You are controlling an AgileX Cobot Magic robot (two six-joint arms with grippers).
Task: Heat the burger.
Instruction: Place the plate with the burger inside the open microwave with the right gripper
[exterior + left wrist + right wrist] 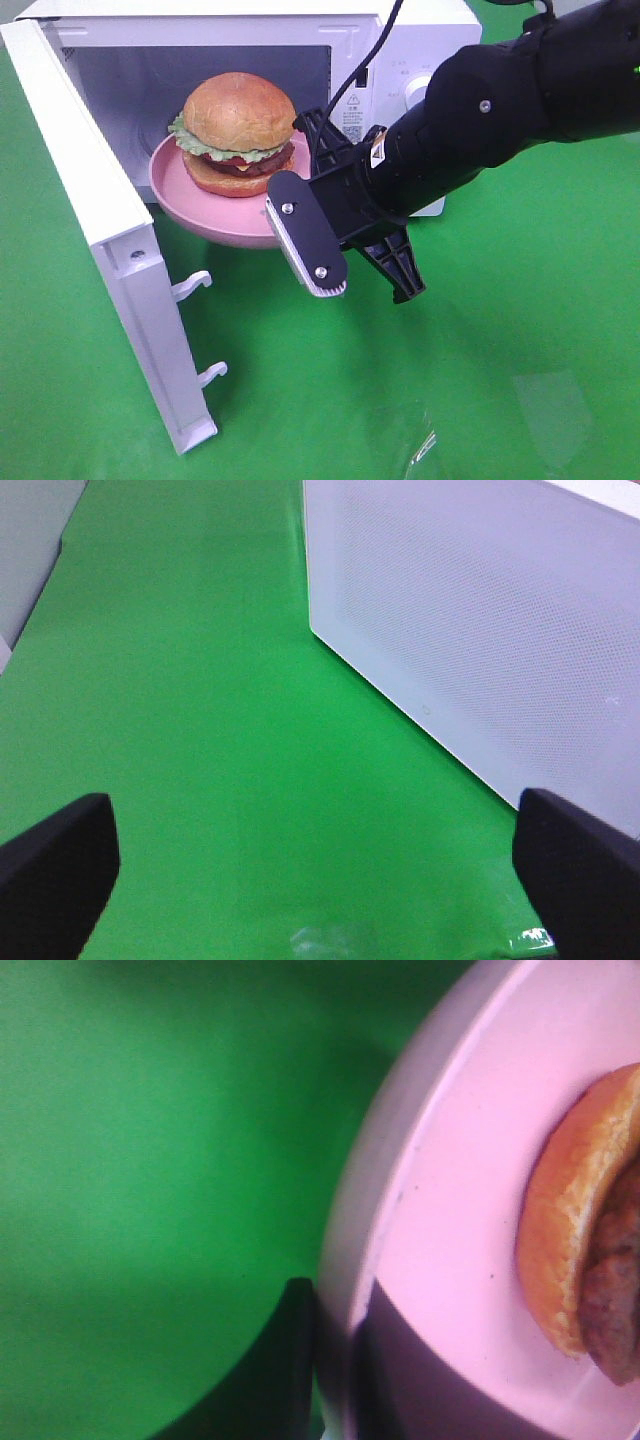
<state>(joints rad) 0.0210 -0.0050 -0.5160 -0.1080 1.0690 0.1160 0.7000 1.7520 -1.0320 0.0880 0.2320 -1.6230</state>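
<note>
The burger (238, 125), with a glossy brown bun, lettuce and patty, sits on a pink plate (200, 205) at the mouth of the open white microwave (400, 30). The plate's front part sticks out of the cavity. My right gripper (300, 232) reaches in from the right and is shut on the plate's near-right rim. In the right wrist view its dark fingers (295, 1360) pinch the plate (470, 1190) beside the burger (575, 1240). My left gripper (320, 880) is open over the green cloth, nothing between its fingertips (60, 870). It does not show in the high view.
The microwave door (110, 250) stands swung out to the left, with two latch hooks (190, 285) on its inner face; its outer face (480, 610) is beside my left gripper. A control knob (418, 90) is on the right panel. Green cloth (500, 380) covers the table.
</note>
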